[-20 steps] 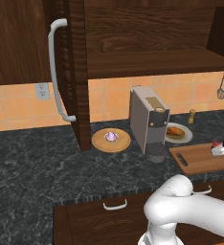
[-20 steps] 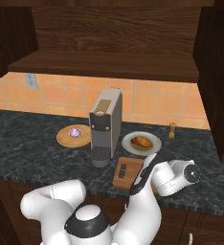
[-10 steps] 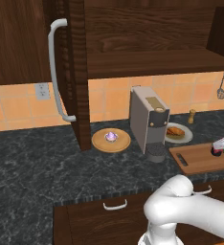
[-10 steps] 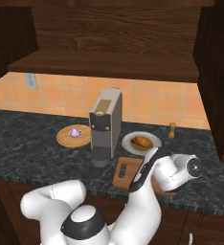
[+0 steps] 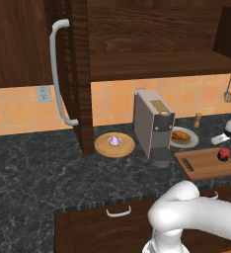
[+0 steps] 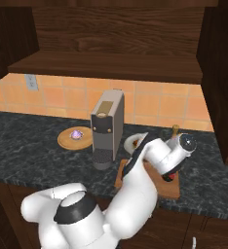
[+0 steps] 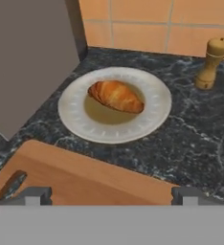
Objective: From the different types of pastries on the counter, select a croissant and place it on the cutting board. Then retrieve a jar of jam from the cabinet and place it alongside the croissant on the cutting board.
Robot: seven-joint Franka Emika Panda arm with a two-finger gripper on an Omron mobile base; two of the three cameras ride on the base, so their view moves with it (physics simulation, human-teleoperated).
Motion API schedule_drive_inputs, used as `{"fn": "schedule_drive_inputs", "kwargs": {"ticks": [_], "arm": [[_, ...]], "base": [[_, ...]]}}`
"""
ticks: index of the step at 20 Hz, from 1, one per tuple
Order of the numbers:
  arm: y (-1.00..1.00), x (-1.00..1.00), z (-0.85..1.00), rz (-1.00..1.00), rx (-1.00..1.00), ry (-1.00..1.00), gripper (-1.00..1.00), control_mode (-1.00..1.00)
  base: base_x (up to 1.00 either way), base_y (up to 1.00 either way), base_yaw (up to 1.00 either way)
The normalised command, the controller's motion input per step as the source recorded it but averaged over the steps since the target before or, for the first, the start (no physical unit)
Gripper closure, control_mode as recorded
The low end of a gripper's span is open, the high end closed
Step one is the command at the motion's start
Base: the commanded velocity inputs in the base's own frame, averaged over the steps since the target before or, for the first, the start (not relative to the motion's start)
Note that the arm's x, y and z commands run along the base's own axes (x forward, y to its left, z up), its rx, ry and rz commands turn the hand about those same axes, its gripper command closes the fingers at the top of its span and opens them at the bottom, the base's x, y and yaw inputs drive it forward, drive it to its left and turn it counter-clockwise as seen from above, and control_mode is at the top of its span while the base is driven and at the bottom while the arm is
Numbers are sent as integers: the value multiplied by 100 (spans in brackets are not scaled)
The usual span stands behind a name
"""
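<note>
Now, gripper (image 7: 111, 197): seen in the hand view, its two dark tips spread wide with nothing between them, poised over the far edge of the cutting board.
Croissant (image 7: 116, 95): lies on a round white plate (image 7: 154, 119) on the counter, not on the board; the plate sits just beyond the board's far edge.
Cutting board (image 5: 201, 165): flat on the counter to the right of the coffee machine, handle slot at its left end.
Jar of jam (image 5: 224, 153): stands upright on the right part of the cutting board, red lid up; whether anything touches it cannot be told.
Cupcake (image 5: 115, 142): purple-topped, in the middle of a round wooden plate (image 5: 103, 148), left of the coffee machine.
Coffee machine (image 5: 152, 126): grey upright box between the wooden plate and the white plate.
Pepper shaker (image 7: 210, 62): tan, upright near the tiled wall, to the right of the white plate and apart from it.
Counter (image 5: 43, 173): dark marbled stone, carrying all of the above.
Cabinet (image 5: 152, 34): door (image 5: 80, 74) swung open, its curved pale bar handle (image 5: 58, 74) facing left.
</note>
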Motion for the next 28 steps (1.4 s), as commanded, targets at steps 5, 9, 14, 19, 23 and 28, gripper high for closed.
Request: {"fn": "schedule_drive_inputs", "kwargs": {"ticks": [5,9,14,19,23,28], "arm": [[68,14,2,-1,-3,18,-100,-100],[39,31,1,0,-4,8,-100,-100],[30,44,0,28,-4,6,-100,-100],[10,33,0,30,0,1,-100,-100],[4,42,1,24,0,0,-100,-100],[-9,66,0,11,-1,0,-100,-100]], "base": [[0,0,0],[0,0,0],[0,0,0],[0,0,0],[0,0,0],[0,0,0]]}}
